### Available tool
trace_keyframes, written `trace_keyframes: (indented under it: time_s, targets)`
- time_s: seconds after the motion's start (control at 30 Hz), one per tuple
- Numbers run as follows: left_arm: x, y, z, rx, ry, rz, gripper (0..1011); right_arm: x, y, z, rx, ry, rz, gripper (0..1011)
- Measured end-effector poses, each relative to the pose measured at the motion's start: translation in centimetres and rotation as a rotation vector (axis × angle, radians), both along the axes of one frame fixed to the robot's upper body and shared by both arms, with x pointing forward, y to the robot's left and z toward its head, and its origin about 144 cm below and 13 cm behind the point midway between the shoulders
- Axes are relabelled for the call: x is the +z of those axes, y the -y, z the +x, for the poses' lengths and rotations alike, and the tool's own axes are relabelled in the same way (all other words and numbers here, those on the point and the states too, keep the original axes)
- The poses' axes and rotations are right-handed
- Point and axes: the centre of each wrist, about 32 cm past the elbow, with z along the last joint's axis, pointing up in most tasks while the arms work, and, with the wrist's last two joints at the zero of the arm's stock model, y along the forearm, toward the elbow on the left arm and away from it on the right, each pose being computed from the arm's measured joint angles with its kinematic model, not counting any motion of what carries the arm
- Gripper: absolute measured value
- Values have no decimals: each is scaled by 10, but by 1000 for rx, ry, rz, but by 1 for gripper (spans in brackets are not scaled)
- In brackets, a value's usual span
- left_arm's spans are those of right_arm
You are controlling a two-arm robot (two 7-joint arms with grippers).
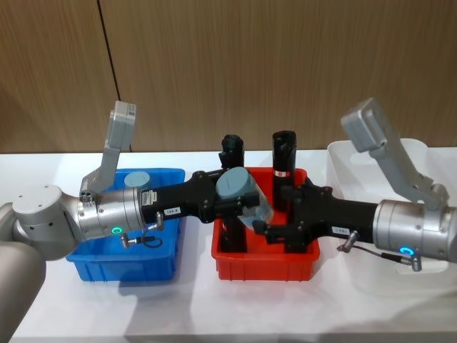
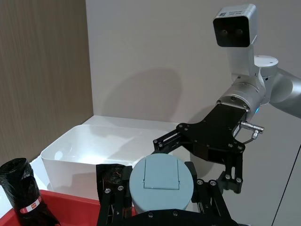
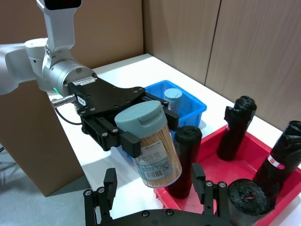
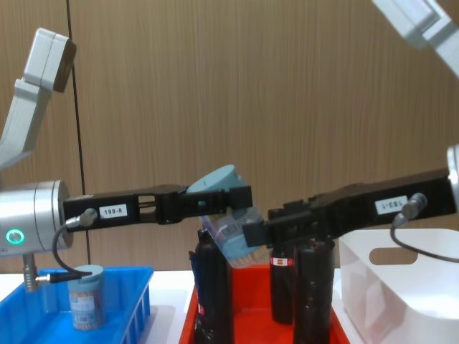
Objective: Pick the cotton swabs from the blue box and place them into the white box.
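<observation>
A cotton swab tub with a grey-blue lid hangs tilted above the red tray, and my left gripper is shut on it. The same tub shows tan sticks and a printed label; its lid faces the left wrist camera. My right gripper reaches in from the right, open, its fingers spread on either side just short of the tub. A second tub stands in the blue box. The white box sits at the far right.
A red tray between the two boxes holds tall black wrapped rolls that stand right under both grippers. The white box looks bare inside. A wooden wall runs behind the table.
</observation>
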Motion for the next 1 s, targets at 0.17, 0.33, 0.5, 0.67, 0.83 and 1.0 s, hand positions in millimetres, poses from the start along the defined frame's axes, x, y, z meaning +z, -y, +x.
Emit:
trace_keyframes:
  time_s: [0.17, 0.33, 0.5, 0.67, 0.83, 1.0]
  targets:
    - [0, 0, 0, 0, 0, 0, 666, -1, -6, 5, 18, -7, -11, 1002]
    - [0, 0, 0, 0, 0, 0, 666, -1, -12, 10, 27, -12, -18, 1002]
    - [0, 0, 0, 0, 0, 0, 666, 0, -18, 15, 32, -13, -22, 1002]
    - [0, 0, 0, 0, 0, 0, 666, 0, -23, 21, 36, -13, -28, 1002]
    - [0, 0, 0, 0, 0, 0, 666, 1, -29, 25, 39, -14, -34, 1002]
    - [0, 0, 0, 0, 0, 0, 666, 1, -32, 28, 42, -14, -39, 1002]
